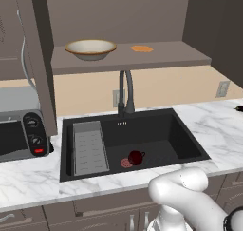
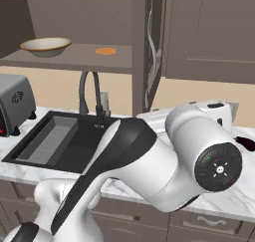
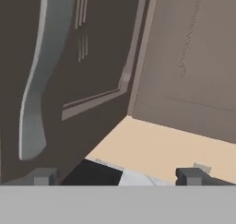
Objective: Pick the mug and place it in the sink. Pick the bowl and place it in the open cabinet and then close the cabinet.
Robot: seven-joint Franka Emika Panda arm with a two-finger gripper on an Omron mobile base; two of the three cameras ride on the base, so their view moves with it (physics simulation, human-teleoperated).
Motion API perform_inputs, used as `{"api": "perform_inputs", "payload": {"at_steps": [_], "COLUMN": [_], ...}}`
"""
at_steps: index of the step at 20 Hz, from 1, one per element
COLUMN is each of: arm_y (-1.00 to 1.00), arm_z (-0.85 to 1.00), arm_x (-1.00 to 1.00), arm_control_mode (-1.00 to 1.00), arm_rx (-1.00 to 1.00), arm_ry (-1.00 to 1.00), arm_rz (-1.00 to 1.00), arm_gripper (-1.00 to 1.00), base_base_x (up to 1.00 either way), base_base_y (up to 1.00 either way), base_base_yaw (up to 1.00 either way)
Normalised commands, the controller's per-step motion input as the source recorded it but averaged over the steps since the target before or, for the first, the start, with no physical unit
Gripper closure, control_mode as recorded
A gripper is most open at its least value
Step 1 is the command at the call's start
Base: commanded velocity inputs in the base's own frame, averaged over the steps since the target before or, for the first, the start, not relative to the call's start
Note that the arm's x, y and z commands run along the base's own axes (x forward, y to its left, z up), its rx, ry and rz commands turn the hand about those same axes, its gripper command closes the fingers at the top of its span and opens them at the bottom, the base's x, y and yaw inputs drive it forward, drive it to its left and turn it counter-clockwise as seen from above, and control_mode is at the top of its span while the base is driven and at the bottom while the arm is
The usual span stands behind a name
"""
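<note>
Dark red mug is seen in the black sink; tan bowl, cream inside; counter is white-grey marbled.

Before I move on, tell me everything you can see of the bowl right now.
The bowl is wide and shallow, tan-beige outside with a pale cream inside, and looks glazed. It sits upright on the brown shelf of the open cabinet, toward the shelf's left end, apart from the small flat orange patch to its right. Only the shelf touches it; nothing is inside it that I can see. In the right base view it stands at the far left of the shelf.
</note>
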Motion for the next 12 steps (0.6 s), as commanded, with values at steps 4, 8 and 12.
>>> {"api": "perform_inputs", "payload": {"at_steps": [4, 8, 12], "arm_y": [-0.18, -0.16, -0.24], "arm_z": [-0.13, -0.12, -0.09], "arm_x": [0.39, 0.39, 0.35], "arm_control_mode": [-1.0, -1.0, -1.0], "arm_rx": [0.08, 0.09, 0.09], "arm_ry": [0.0, 0.0, 0.0], "arm_rz": [0.05, 0.06, 0.07], "arm_gripper": [-1.0, -1.0, -1.0], "base_base_x": [0.0, 0.0, 0.0], "base_base_y": [0.0, 0.0, 0.0], "base_base_yaw": [0.0, 0.0, 0.0]}}
